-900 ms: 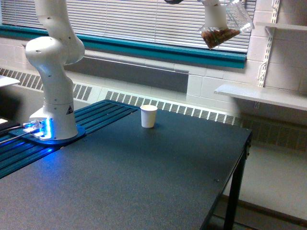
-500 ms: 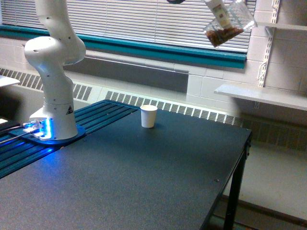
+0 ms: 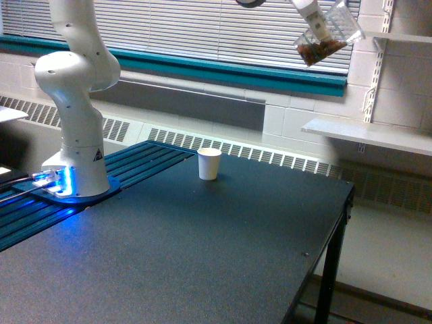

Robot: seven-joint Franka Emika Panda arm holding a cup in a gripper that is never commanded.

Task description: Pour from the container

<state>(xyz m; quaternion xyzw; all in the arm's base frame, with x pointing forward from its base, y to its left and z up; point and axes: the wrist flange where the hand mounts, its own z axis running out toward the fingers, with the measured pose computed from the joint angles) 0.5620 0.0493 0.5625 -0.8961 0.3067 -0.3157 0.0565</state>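
The black table (image 3: 223, 250) fills the lower scene, with the arm's white base (image 3: 74, 135) at 9 o'clock. A white paper cup (image 3: 209, 163) stands near the middle. At 1 o'clock, high up, the claw (image 3: 317, 20) pinches the tilted clear cup (image 3: 329, 35), brown bits (image 3: 317, 50) pooled low. The step looks like carrying; pouring calls for lowering over the paper cup first.
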